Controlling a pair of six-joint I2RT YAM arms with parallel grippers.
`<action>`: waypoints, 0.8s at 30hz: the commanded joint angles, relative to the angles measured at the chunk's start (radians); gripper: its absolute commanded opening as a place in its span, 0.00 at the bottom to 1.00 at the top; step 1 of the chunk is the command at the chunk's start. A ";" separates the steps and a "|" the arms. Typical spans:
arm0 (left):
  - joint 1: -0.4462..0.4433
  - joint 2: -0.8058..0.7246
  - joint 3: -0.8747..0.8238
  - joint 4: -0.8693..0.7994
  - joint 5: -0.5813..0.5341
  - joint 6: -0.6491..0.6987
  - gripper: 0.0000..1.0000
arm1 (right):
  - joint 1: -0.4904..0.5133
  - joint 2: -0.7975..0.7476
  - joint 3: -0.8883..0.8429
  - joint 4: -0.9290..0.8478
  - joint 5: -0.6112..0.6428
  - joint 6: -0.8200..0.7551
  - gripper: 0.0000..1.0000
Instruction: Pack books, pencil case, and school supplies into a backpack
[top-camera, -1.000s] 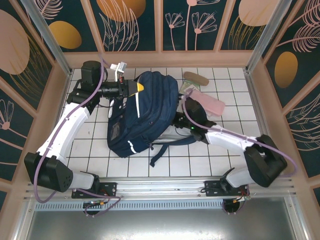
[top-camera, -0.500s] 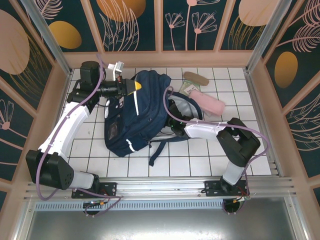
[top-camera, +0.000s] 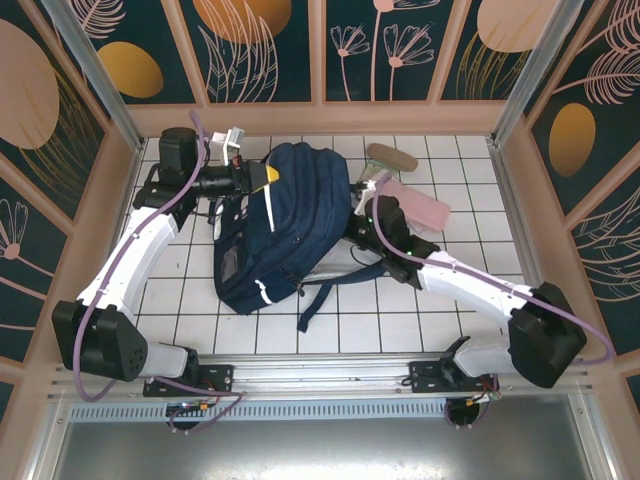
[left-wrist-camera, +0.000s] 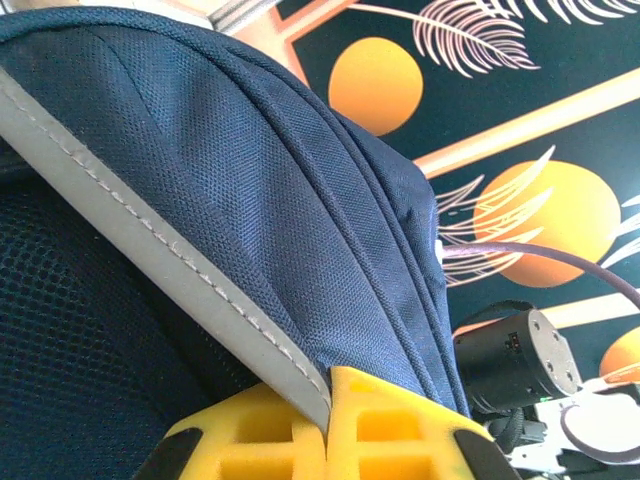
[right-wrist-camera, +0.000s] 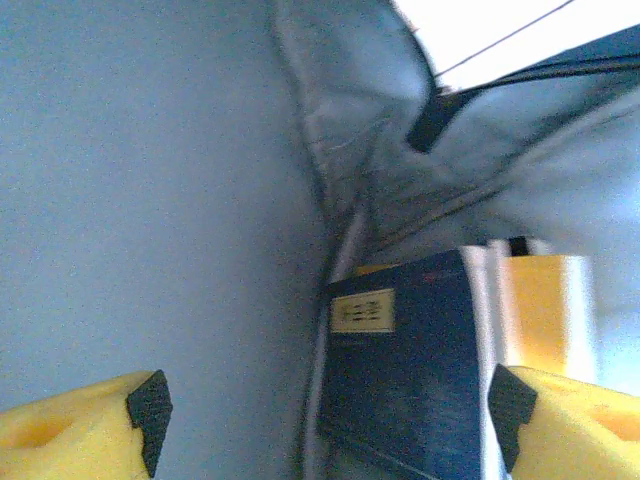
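The navy backpack (top-camera: 285, 225) lies on the white tiled table, its top edge held up by my left gripper (top-camera: 262, 175). In the left wrist view that gripper (left-wrist-camera: 328, 390) is shut on the backpack's (left-wrist-camera: 250, 190) grey-trimmed fabric edge. My right gripper (top-camera: 362, 222) reaches into the backpack's opening from the right. Its jaws (right-wrist-camera: 330, 410) stand wide open inside the pale lining with nothing between them. Ahead of them lie a dark navy booklet (right-wrist-camera: 405, 385) with a pale label and a yellow book (right-wrist-camera: 535, 305). The pink pencil case (top-camera: 422, 206) lies right of the backpack.
A tan oval piece (top-camera: 392, 157) lies at the back right near the wall, and a pale green pack (top-camera: 373, 179) sits beside the pencil case. Dark straps (top-camera: 330, 292) trail from the backpack toward the near edge. Patterned walls enclose the table.
My right gripper has opened inside the backpack, and its elbow has swung back out to the right. The backpack shifted slightly. The left gripper keeps its hold.
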 joint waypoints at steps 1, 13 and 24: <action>0.029 -0.090 0.009 0.068 -0.056 0.063 0.00 | -0.027 -0.089 -0.042 -0.154 0.157 -0.050 0.82; 0.029 -0.165 -0.057 -0.103 -0.229 0.195 0.00 | -0.194 -0.066 -0.038 -0.348 0.260 -0.154 0.86; 0.023 -0.152 -0.177 -0.007 -0.292 0.156 0.00 | 0.011 0.137 0.069 -0.339 0.060 -0.093 0.79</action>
